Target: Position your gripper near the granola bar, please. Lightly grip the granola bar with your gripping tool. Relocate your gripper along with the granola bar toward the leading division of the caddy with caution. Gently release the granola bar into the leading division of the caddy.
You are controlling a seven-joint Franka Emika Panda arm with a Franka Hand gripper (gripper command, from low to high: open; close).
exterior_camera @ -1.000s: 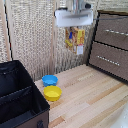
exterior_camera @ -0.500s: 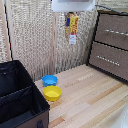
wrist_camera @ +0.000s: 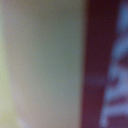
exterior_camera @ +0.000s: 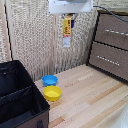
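Observation:
The granola bar [exterior_camera: 66,31], a red and yellow-orange carton, hangs on edge from my gripper [exterior_camera: 69,19] high above the table, near the top of the exterior view. The white gripper block is shut on the carton's top end; one blue-tipped finger [exterior_camera: 73,21] shows beside it. The wrist view is a close blur: a dark red strip of the carton [wrist_camera: 97,65] fills one side. The black fabric caddy [exterior_camera: 20,102] stands at the exterior view's lower left, with a divider [exterior_camera: 15,94] splitting it into compartments. The gripper is well above and to the right of it.
A blue bowl [exterior_camera: 49,80] and a yellow bowl [exterior_camera: 52,93] sit on the wooden table just right of the caddy. A brown drawer cabinet [exterior_camera: 111,45] stands at the exterior view's right. A woven screen [exterior_camera: 35,35] forms the back wall.
My gripper has risen with the granola bar; the white block now sits at the top edge of the exterior view. The bowls and caddy have not moved.

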